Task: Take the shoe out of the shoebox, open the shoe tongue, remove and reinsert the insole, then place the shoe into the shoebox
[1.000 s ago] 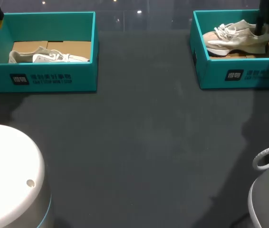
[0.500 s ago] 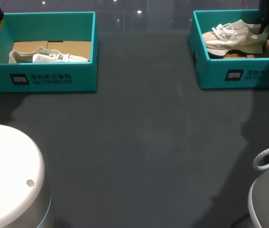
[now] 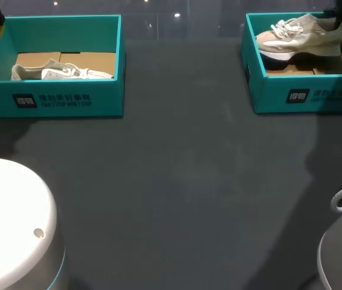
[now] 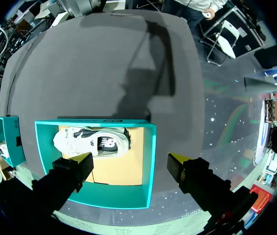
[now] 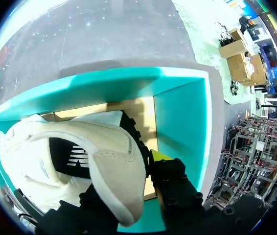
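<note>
Your right gripper [image 5: 136, 188] has raised the beige shoe [image 3: 301, 33] by its heel; a second ago it sat lower in the right box [image 3: 304, 96]. The dark grey table [image 3: 177, 181] carries this teal box and a matching left box [image 3: 50, 99], well apart at its far corners. A white shoe [image 3: 62, 72] stands upright in the left box, on the cardboard floor. Your left gripper [image 4: 128, 164] hangs above it, fingers spread wide, touching nothing. The beige shoe is clamped at the heel, its sole clear of the cardboard and its toe pointing toward the table's middle.
</note>
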{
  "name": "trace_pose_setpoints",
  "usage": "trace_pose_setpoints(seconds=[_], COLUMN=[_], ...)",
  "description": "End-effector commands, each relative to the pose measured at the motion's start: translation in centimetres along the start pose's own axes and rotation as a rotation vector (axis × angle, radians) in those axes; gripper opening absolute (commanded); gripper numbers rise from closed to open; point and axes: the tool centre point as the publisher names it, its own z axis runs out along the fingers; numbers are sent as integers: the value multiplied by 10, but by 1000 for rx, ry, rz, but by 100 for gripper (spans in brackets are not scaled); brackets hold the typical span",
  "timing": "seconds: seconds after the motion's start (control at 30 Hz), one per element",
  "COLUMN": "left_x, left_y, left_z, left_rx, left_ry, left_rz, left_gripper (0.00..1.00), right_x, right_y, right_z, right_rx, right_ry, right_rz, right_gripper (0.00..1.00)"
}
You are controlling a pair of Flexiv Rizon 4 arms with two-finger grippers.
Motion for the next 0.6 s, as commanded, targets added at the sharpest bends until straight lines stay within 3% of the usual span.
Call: trace_pose_setpoints(seconds=[0.03, 0.33, 0.6], left_x=[0, 0, 0], left_y=[-1, -1, -1], left_z=[-1, -1, -1], left_rx=[-1, -1, -1], left_ry=[3, 3, 3], left_rz=[0, 0, 0], left_gripper=[100, 100, 100], right_x=[-8, -27, -36], right_y=[-13, -18, -22], right_z=[-40, -86, -125], right_rx=[-14, -54, -38], right_ry=[-7, -57, -87], right_rz=[12, 9, 20], right_gripper=[0, 0, 0])
